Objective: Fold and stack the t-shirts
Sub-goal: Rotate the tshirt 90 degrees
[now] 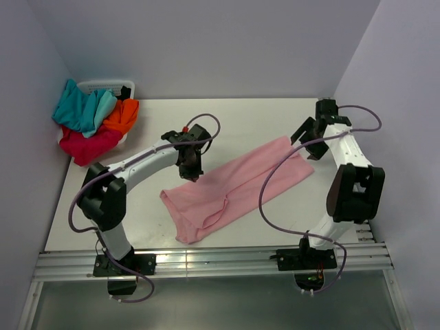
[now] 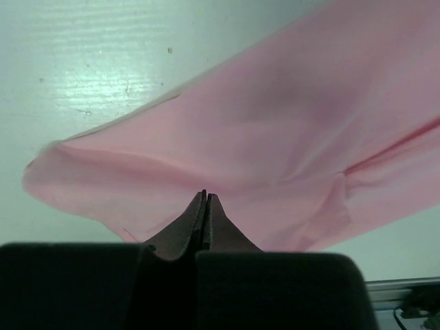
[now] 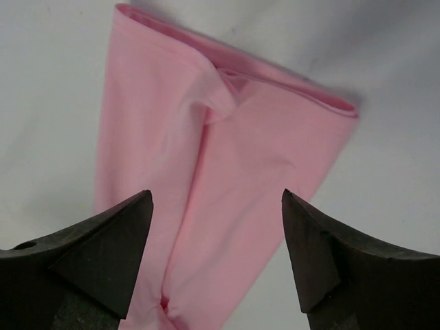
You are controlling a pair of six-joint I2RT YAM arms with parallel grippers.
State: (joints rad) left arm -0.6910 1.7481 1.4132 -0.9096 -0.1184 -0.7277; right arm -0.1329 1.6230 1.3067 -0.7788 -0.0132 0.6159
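A light pink t-shirt (image 1: 234,182) lies folded into a long strip slanting across the middle of the table. My left gripper (image 1: 192,172) is at the strip's upper edge near its left end. In the left wrist view its jaws (image 2: 205,196) are pressed together, but the shirt lies flat below the tips, not pinched. My right gripper (image 1: 307,143) hovers open over the strip's right end. In the right wrist view (image 3: 216,199) the shirt (image 3: 227,172) lies flat below the spread fingers, untouched. Teal (image 1: 82,106), orange (image 1: 122,115) and crimson (image 1: 86,144) t-shirts lie heaped at the back left.
A white basket (image 1: 103,86) sits under the heap in the back left corner. Walls close the table at the back and both sides. A metal rail (image 1: 206,261) runs along the near edge by the arm bases.
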